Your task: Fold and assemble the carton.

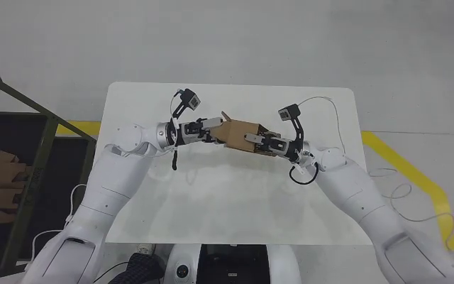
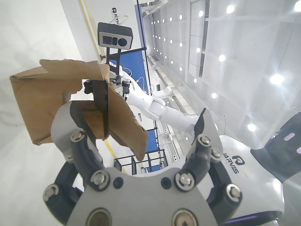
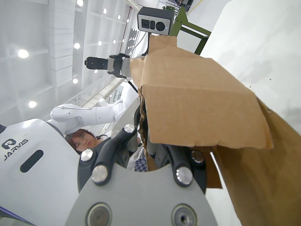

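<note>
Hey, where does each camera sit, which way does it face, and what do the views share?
Top: above the arms, facing down at the table; left pincer and right pincer meet at the carton.
Left wrist: behind the left pincer, facing the carton; right arm beyond.
Right wrist: behind the right pincer, facing the carton; left pincer beyond.
Shared: the carton.

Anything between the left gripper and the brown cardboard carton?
Nothing visible. The open left gripper is at the brown cardboard carton, with one finger against it. The right gripper holds the opposite end.
</note>
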Action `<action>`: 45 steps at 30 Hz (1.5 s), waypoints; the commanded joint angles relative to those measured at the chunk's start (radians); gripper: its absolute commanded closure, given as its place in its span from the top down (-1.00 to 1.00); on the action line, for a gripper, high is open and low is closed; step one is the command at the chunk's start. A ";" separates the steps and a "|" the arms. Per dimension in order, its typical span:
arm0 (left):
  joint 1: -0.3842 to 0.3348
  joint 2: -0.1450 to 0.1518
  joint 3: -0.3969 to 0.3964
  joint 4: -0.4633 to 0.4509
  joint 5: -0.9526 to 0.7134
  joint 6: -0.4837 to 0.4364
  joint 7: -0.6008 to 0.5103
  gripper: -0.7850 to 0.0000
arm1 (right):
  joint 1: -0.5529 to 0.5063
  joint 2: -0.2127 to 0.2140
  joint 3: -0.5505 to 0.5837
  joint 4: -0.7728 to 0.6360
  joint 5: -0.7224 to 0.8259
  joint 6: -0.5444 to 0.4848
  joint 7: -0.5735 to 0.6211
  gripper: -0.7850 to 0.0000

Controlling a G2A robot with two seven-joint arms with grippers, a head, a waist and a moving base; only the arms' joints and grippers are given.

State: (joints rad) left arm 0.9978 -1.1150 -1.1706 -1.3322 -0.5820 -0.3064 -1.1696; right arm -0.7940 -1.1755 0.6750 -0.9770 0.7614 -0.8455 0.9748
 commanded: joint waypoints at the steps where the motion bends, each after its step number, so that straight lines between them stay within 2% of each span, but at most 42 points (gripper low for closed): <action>1: -0.003 0.001 -0.011 0.007 -0.008 -0.006 -0.002 1.00 | 0.000 0.001 0.002 0.002 0.000 -0.002 -0.002 -1.00; 8: -0.010 0.013 -0.075 0.018 -0.023 -0.026 -0.011 1.00 | -0.004 0.007 0.001 -0.008 -0.007 0.000 0.000 -1.00; 12: -0.023 0.015 -0.087 0.022 -0.020 -0.025 -0.011 1.00 | -0.007 0.006 -0.015 -0.022 -0.014 0.011 0.011 -1.00; 27: -0.081 0.005 -0.052 0.080 0.010 -0.057 0.007 1.00 | 0.013 -0.013 -0.080 -0.031 -0.016 0.027 0.027 -1.00; 34: -0.071 0.003 -0.026 0.076 -0.014 -0.032 -0.054 1.00 | 0.031 -0.013 -0.064 0.003 0.015 0.013 0.013 -1.00; 45: -0.033 0.003 -0.013 0.048 -0.013 -0.014 -0.054 1.00 | 0.033 -0.005 -0.046 0.006 0.021 0.006 0.006 -1.00</action>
State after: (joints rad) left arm 0.9648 -1.1114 -1.1864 -1.2829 -0.5973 -0.3228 -1.2247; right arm -0.7604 -1.1806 0.6288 -0.9704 0.7826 -0.8392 0.9811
